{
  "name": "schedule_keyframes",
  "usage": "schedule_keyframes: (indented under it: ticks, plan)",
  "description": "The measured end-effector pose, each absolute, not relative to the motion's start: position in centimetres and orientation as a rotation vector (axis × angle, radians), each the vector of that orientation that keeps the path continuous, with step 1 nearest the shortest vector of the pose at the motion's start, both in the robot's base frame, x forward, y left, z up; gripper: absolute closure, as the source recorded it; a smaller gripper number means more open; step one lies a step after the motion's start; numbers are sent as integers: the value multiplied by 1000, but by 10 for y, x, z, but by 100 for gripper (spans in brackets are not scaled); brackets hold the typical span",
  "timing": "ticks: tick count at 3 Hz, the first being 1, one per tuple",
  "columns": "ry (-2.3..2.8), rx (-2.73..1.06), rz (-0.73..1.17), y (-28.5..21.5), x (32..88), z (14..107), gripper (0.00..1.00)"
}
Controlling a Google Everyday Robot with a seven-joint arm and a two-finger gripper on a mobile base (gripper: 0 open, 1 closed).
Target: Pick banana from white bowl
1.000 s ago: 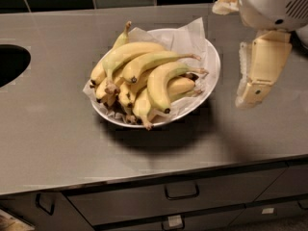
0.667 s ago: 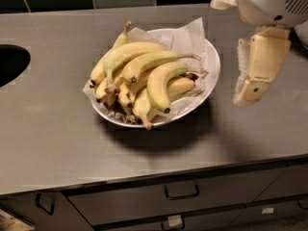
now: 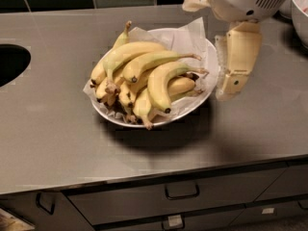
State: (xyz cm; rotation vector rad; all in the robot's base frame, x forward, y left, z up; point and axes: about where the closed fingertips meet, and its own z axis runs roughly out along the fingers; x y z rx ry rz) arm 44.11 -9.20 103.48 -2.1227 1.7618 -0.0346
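Observation:
The white bowl (image 3: 211, 61) with crinkled paper lining sits mid-counter and holds several bananas. The banana (image 3: 159, 61) is long and slender and lies across the top of the pile. Its thin greenish stem points right and its dark tip points left. A fatter, strongly curved banana (image 3: 161, 85) lies in front of it, and a paler greenish one (image 3: 127, 52) lies behind. My gripper (image 3: 225, 91) hangs just right of the bowl's rim with its fingers pointing down, well above the counter. It is open and empty, beside the bowl and not over the bananas.
A dark sink cut-out (image 3: 12, 64) is at the far left of the grey counter (image 3: 57, 129). Another white bowl (image 3: 301, 13) stands at the right edge. A dark tiled wall runs behind. Drawers with handles (image 3: 182, 192) are below the front edge.
My gripper has moved left, from clear of the bowl to right against its right rim. The bananas and bowl have not moved.

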Motion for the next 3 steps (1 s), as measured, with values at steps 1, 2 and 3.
schedule_keyframes:
  ticks: [1,2,3]
  plan:
    - [1706,-2214,59,-75,453,1023,0]
    - [1584,-2255,147,-39,481,1015,0]
    - [1566,-2237,134,-33,486,1018,0]
